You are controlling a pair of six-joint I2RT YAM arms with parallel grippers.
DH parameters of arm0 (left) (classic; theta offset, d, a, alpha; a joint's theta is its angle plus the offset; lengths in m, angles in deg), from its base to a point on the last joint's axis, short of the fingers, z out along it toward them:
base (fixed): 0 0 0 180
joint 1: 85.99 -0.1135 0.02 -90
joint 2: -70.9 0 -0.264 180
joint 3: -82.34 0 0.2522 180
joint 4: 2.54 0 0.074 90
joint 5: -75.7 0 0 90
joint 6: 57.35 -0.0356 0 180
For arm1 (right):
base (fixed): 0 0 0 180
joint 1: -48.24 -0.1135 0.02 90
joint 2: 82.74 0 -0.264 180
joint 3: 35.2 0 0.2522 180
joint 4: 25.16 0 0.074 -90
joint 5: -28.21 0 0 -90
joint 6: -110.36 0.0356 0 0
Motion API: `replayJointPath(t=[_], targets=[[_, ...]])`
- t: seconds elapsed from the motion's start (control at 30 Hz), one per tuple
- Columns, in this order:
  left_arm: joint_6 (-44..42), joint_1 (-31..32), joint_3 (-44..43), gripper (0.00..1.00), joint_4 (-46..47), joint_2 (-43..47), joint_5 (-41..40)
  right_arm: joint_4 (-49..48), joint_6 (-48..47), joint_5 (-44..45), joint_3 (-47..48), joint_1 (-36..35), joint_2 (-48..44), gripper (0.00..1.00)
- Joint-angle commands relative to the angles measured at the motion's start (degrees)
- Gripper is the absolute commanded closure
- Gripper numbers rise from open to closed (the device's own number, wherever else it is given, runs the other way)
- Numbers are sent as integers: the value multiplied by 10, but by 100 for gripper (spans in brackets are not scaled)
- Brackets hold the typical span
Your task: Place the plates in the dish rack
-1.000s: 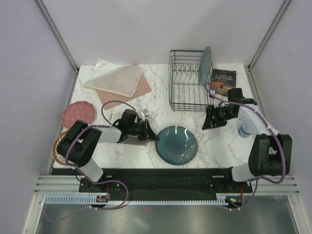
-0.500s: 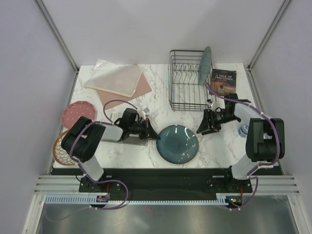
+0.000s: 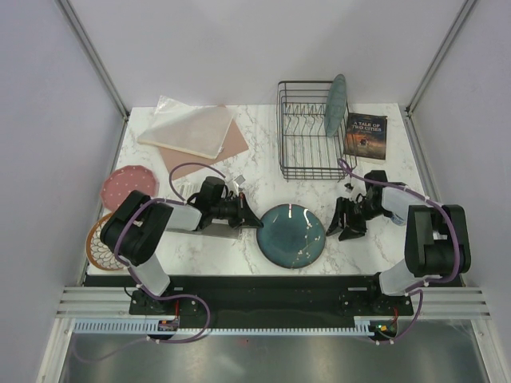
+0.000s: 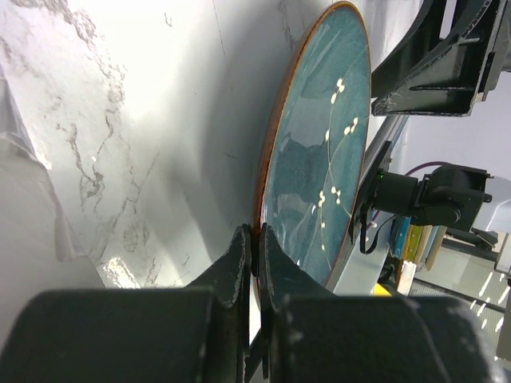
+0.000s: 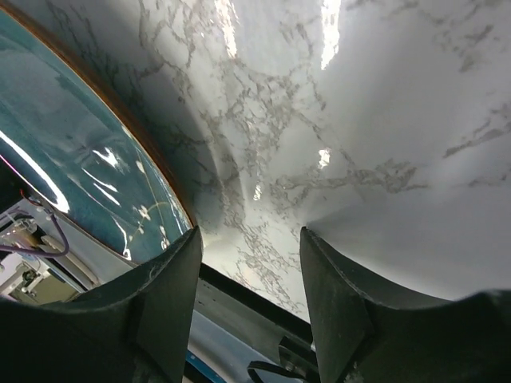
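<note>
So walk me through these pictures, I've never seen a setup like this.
Two robot arms are bolted at the near edge of a marble table. One picture looks down from above; the other two come from cameras on each wrist. The left gripper has its jaws shut on the rim of the dark blue plate. The right gripper sits beside that plate, jaws open and empty. A teal plate stands in the dish rack. Two more plates, a book and some sheets lie around.

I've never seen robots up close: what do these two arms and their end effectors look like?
Both arms are chunky, with black joints and pale grey links, and a purple cable loops along each. The left end effector and right end effector each have two matte black fingers.
</note>
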Motion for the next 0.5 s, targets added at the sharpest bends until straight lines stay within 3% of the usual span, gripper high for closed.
replayJointPath(t=[0.0, 0.23, 0.47], targets=[[2, -2, -13, 98, 52, -8, 25, -56, 49, -17, -14, -10, -4, 41], [6, 1, -18, 98, 54, -22, 28, -135, 96, -86, -59, -66, -11, 41], [15, 19, -22, 98, 60, -28, 29, -171, 101, -149, -62, -76, 12, 44]])
